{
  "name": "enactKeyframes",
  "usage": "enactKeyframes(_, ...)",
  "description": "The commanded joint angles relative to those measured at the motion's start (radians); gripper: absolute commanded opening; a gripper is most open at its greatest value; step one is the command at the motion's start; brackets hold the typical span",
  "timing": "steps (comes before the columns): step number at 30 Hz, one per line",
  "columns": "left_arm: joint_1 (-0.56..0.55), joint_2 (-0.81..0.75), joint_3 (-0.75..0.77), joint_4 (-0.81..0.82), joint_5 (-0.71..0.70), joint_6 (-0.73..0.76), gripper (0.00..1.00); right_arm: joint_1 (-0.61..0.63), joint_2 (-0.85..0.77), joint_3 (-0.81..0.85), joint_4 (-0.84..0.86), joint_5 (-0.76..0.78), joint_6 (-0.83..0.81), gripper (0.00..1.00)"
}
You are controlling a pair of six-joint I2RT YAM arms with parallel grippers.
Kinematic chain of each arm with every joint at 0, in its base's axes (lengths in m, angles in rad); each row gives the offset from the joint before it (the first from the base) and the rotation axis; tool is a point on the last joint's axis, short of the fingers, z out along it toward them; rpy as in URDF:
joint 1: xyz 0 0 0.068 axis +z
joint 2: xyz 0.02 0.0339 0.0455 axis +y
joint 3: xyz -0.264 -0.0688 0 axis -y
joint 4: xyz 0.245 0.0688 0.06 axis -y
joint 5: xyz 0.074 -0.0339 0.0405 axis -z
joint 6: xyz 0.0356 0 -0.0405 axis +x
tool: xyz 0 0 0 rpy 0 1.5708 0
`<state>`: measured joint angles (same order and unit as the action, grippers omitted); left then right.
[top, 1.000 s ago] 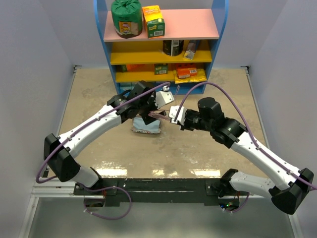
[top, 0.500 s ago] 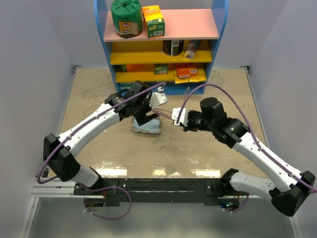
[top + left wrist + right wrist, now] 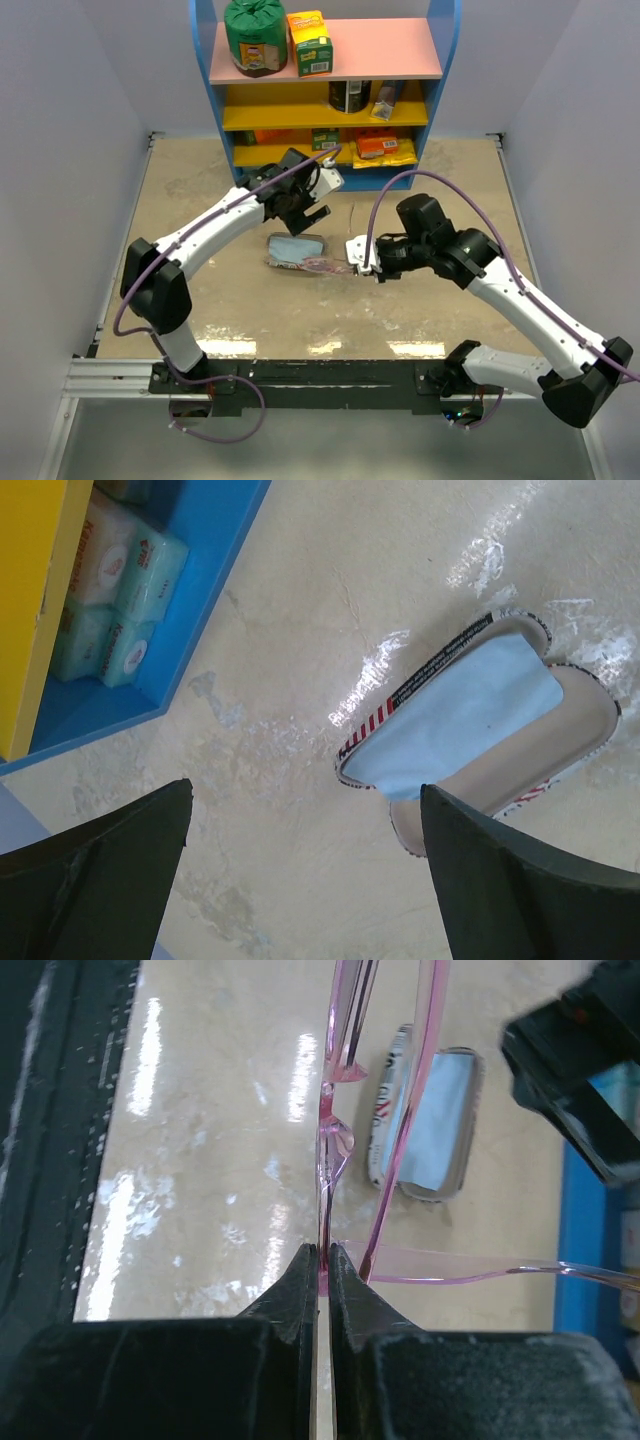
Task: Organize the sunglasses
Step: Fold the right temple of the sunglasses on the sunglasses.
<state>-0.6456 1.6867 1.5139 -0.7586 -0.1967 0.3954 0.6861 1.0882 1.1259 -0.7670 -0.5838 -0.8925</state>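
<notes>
Sunglasses point(image 3: 326, 1145) sit pinched in low right gripper point(image 3: 322, 1251); left gripper point(image 3: 305, 788) gapes downward.

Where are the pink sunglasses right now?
In the top view, the sunglasses are near the middle of the table, pinched in the right claw, just right of the flag-print pouch.

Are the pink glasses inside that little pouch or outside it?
Outside. The right gripper holds the sunglasses by the frame, beside the pouch; only a blue cloth lies on the pouch.
</notes>
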Motion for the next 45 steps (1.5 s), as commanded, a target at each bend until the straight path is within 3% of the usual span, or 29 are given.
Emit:
enactKeyframes(1, 0.0, 0.071, 0.112, 0.007, -0.032, -0.049, 1.0, 0.0, 0.009, 0.052, -0.136, -0.148, -0.143, 0.0)
enactKeyframes(7, -0.009, 0.166, 0.183, -0.033, 0.04, -0.044, 1.0, 0.0, 0.025, 0.078, -0.163, -0.214, -0.189, 0.0)
enactKeyframes(19, -0.094, 0.183, 0.222, -0.074, 0.233, -0.038, 1.0, 0.0, 0.091, 0.058, -0.077, -0.289, -0.154, 0.0)
enactKeyframes(25, -0.094, 0.148, 0.244, -0.087, 0.345, -0.032, 1.0, 0.0, 0.087, 0.009, -0.032, -0.22, -0.128, 0.0)
enactKeyframes(32, -0.094, 0.016, 0.145, -0.041, 0.416, 0.003, 1.0, -0.034, 0.033, -0.057, 0.043, -0.192, -0.063, 0.0)
enactKeyframes(40, -0.092, -0.056, 0.066, -0.03, 0.462, -0.012, 1.0, -0.069, -0.004, -0.112, 0.305, -0.107, 0.183, 0.0)
enactKeyframes(45, -0.094, -0.1, 0.043, -0.004, 0.45, -0.013, 1.0, -0.071, 0.019, -0.112, 0.363, -0.015, 0.259, 0.0)
